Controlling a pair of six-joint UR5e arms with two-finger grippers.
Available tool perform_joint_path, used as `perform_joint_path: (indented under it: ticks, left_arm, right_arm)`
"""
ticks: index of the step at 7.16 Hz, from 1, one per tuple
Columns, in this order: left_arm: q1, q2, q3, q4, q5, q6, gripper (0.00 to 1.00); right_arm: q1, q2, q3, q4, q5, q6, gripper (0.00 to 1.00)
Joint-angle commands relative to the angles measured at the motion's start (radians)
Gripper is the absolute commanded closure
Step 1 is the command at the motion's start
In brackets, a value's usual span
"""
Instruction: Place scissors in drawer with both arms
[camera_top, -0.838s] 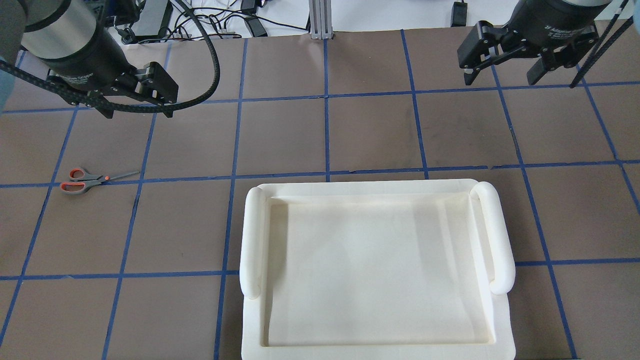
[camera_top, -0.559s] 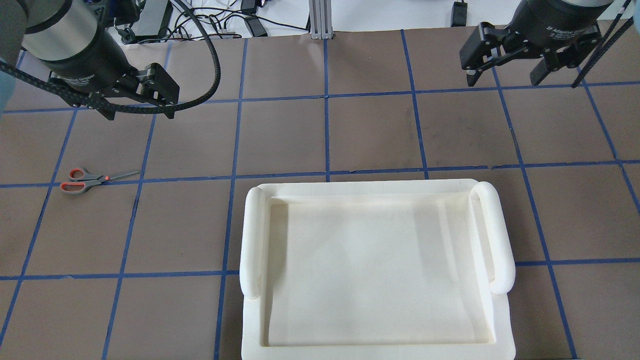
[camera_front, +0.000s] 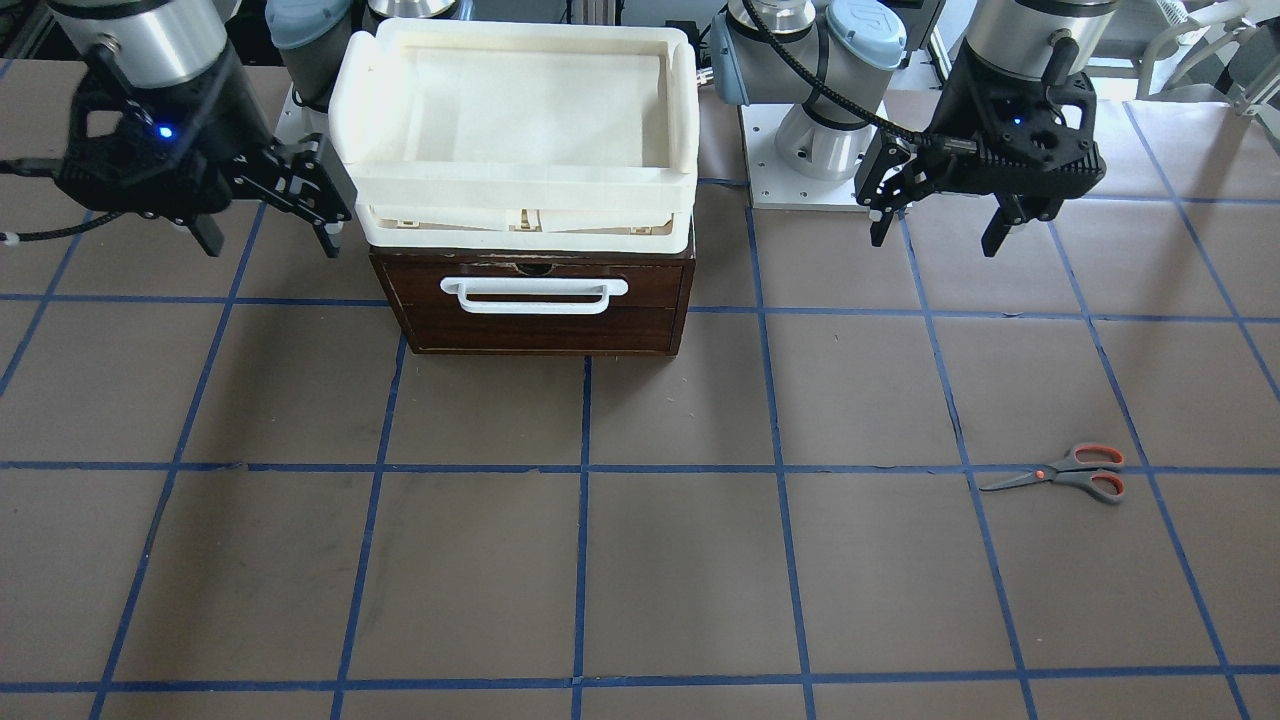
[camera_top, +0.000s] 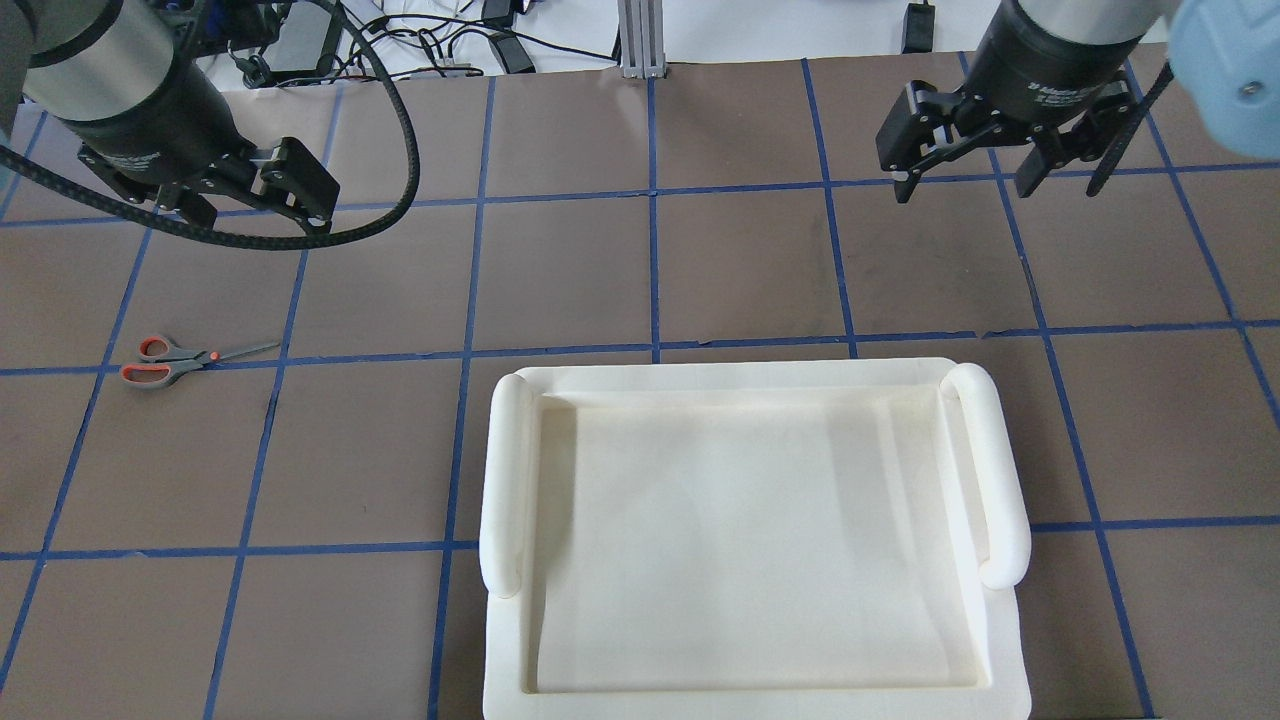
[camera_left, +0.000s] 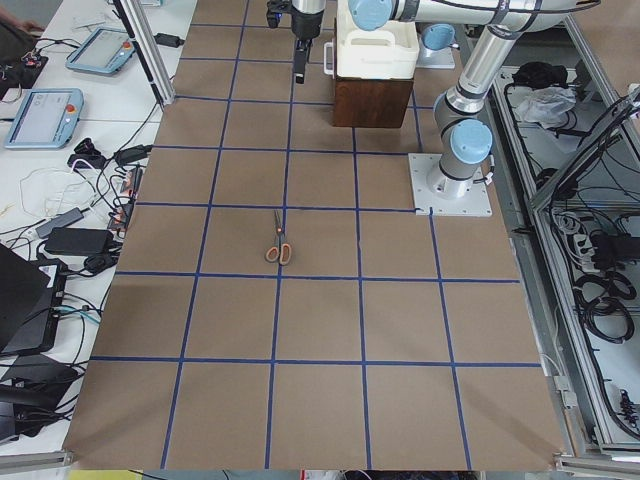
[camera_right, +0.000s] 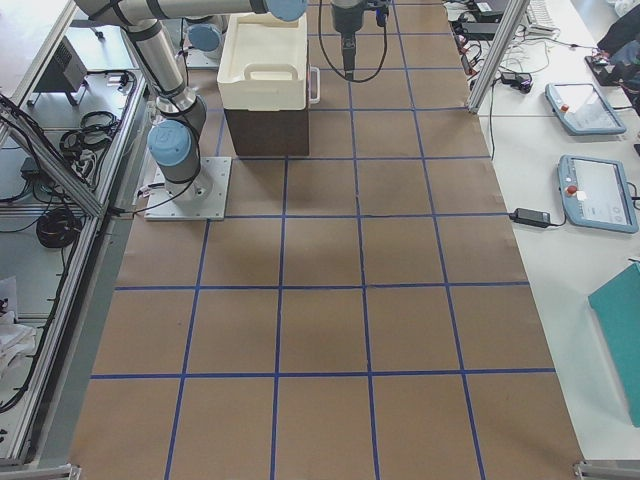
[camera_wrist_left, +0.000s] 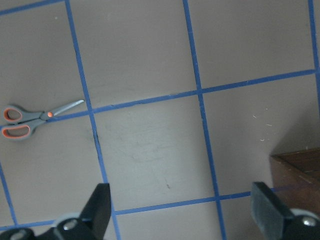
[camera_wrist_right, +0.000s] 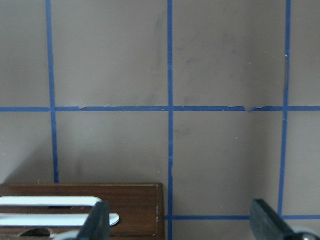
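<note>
Cream-white tray (camera_top: 740, 540) above a blue-gridded table (camera_top: 740, 270).

Right end effector (camera_top: 962, 183): white print on body, roughly "2F Adaptive Gripper". Left end effector (camera_top: 262, 212): print illegible.

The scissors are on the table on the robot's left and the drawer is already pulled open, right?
No: the drawer is shut, as the exterior front-facing view shows. The scissors do lie on the table on the robot's left.

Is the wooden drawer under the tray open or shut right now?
Shut: in the front-facing view the drawer front sits flush with its dark case, and no interior shows.
</note>
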Motion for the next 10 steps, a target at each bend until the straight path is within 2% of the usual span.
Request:
perform_joint_path:
  ticks: [1, 2, 3, 5, 6, 7, 8, 10]
  left_arm:
    - [0.139, -0.017, -0.012, 0.003, -0.001, 0.422, 0.00]
    - [0.221, -0.034, -0.019, 0.002, 0.002, 0.698, 0.00]
    - [0.313, -0.066, -0.043, 0.003, -0.007, 0.953, 0.00]
    - [0.403, -0.142, -0.054, 0.005, -0.004, 1.183, 0.00]
    - [0.417, -0.184, -0.051, 0.012, 0.005, 1.259, 0.00]
    - [0.443, -0.233, -0.054, 0.128, 0.001, 1.396, 0.00]
    - [0.447, -0.282, -0.055, 0.214, -0.001, 1.574, 0.00]
    - [0.461, -0.370, -0.054, 0.287, 0.004, 1.746, 0.00]
  right_arm:
    - [0.219, 0.205, 0.001, -0.156, 0.004, -0.010, 0.00]
    - [0.253, 0.261, 0.002, -0.233, -0.005, 0.005, 0.00]
    - [0.278, 0.274, 0.002, -0.253, -0.008, 0.006, 0.00]
    - [0.282, 0.277, 0.002, -0.241, 0.004, -0.097, 0.00]
    - [0.281, 0.271, 0.002, -0.240, 0.004, -0.295, 0.00]
    - [0.275, 0.277, 0.001, -0.211, -0.005, -0.334, 0.00]
    - [0.270, 0.267, -0.001, -0.197, -0.010, -0.507, 0.01]
    - [0.261, 0.268, -0.003, -0.136, 0.007, -0.909, 0.03]
